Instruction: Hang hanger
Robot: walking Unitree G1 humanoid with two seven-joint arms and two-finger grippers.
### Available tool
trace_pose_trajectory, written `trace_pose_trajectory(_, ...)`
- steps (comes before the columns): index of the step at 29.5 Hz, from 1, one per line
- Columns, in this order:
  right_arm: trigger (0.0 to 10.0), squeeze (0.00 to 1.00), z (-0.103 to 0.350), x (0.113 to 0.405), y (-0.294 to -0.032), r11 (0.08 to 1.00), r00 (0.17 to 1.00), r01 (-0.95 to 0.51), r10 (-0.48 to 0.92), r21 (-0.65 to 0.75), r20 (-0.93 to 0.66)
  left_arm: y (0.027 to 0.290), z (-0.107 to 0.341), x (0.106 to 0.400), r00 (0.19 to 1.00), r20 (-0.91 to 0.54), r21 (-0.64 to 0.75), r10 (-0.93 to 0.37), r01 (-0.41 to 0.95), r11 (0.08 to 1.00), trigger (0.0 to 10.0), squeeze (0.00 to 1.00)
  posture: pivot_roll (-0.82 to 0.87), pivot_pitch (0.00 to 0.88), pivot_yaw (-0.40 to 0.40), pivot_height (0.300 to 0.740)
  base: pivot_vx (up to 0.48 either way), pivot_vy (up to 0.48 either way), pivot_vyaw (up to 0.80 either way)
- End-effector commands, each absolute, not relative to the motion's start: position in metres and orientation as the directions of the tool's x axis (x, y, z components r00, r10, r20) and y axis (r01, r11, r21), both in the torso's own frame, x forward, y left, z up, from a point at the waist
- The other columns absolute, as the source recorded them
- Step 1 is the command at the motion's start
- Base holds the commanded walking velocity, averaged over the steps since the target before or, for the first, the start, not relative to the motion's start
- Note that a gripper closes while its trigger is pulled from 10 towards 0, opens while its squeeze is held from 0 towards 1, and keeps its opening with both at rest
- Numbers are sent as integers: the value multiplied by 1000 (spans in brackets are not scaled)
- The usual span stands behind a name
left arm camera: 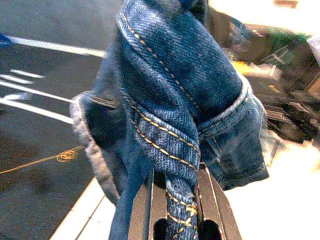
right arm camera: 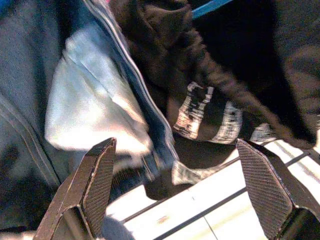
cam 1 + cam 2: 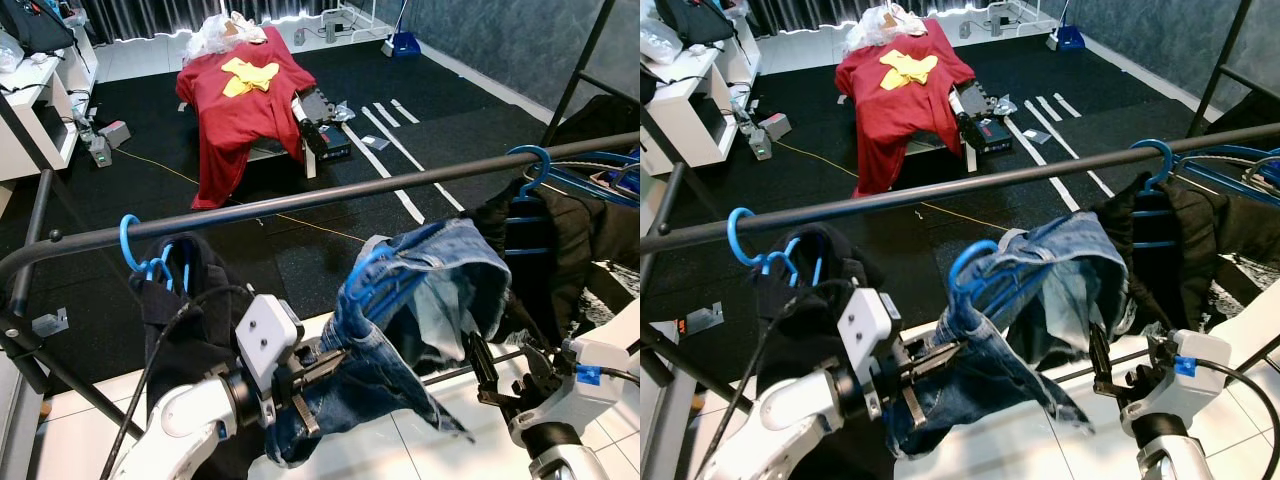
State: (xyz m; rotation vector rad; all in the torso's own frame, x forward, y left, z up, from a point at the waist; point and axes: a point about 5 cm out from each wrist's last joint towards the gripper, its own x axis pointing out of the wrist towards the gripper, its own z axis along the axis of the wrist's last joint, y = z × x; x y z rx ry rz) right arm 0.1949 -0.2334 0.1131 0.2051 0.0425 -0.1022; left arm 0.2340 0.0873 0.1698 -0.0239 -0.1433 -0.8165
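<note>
A pair of blue jeans [image 3: 420,290] is draped on a blue hanger [image 3: 365,270] whose hook sits just below the black rail [image 3: 300,203], not over it. My left gripper [image 3: 320,368] is shut on a fold of the denim [image 1: 165,100] at the jeans' lower left. My right gripper [image 3: 500,372] stands open just right of and below the jeans, nothing between its fingers [image 2: 97,175]. In the right wrist view, pale denim lining [image 2: 90,100] and a black garment with a white print [image 2: 220,100] lie ahead.
Black clothes hang on blue hangers at the rail's left [image 3: 170,290] and right [image 3: 545,230]. Beyond the rail, a red shirt [image 3: 240,100] is spread over a low table on black carpet. A white desk [image 3: 40,110] stands far left. White tiles lie underfoot.
</note>
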Motion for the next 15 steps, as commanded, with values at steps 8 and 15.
trace_pose_trajectory(8,10000,0,109,192,-234,971,991,118,-103,210,-79,111,172,254,850,155,-82,-503,519,851,10000,0,-25,112,61,740,0,0,0)
trace_pose_trajectory(15,10000,0,109,193,-234,970,991,118,-103,212,-80,117,151,255,907,13,-80,-420,420,904,10000,0,-24,113,63,740,0,0,0)
